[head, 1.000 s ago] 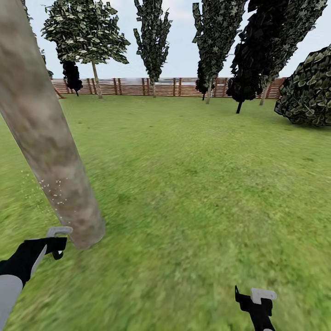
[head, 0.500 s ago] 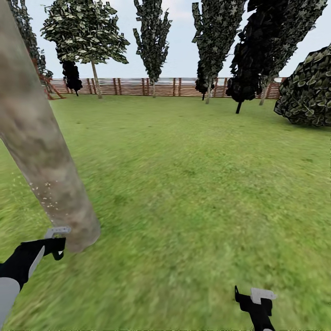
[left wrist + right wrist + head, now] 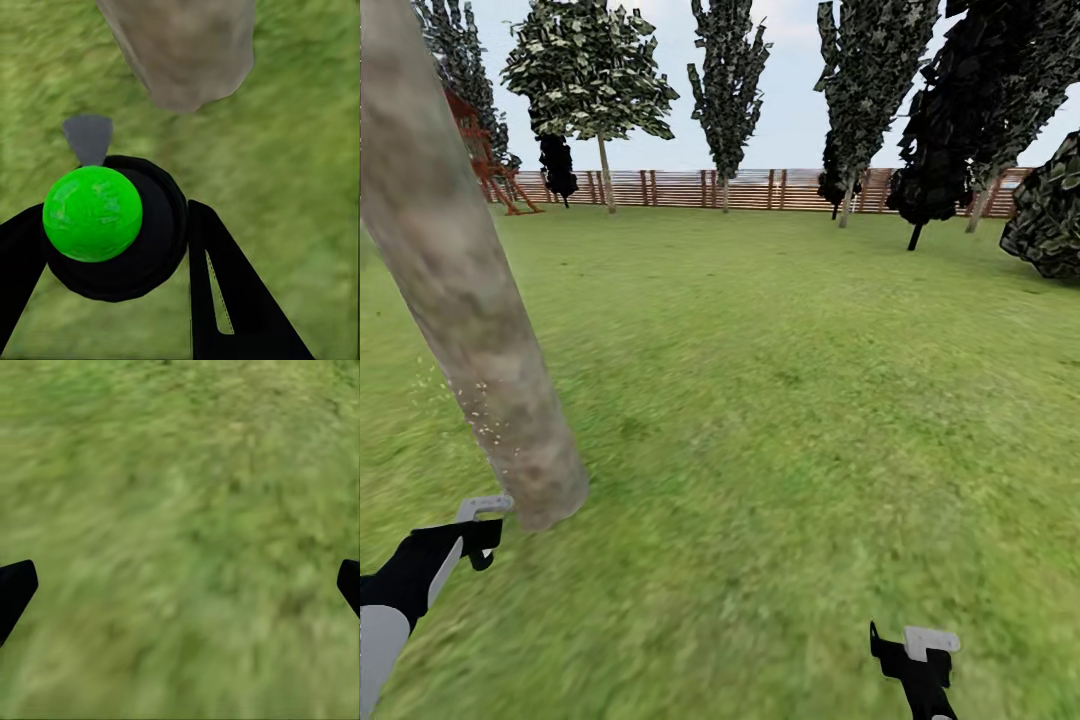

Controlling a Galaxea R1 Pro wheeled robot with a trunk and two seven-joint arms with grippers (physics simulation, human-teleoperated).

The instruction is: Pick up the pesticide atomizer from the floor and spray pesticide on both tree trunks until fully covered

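The thick pale grey-beige tree trunk (image 3: 470, 300) leans across the left of the head view, with fine pale specks on its lower part. Its base (image 3: 187, 52) meets the grass floor (image 3: 780, 450) just ahead of my left gripper (image 3: 475, 535). That gripper (image 3: 112, 251) is shut on the pesticide atomizer (image 3: 112, 225), a dark round bottle with a bright green top and a grey nozzle (image 3: 486, 507) aimed at the trunk's foot. My right gripper (image 3: 920, 655) hangs open low on the right over bare grass, its fingertips (image 3: 15, 589) far apart.
A brown slatted fence (image 3: 760, 188) closes the lawn at the back, with several trees (image 3: 595, 80) along it. A black-leaved tree (image 3: 940, 150) and a dark bush (image 3: 1050, 215) stand at the right. A red wooden frame (image 3: 490, 170) stands far left.
The whole picture has shifted right, so the camera has turned left and the red frame now shows. Both grippers keep their places in the view; the left stays shut on the atomizer.
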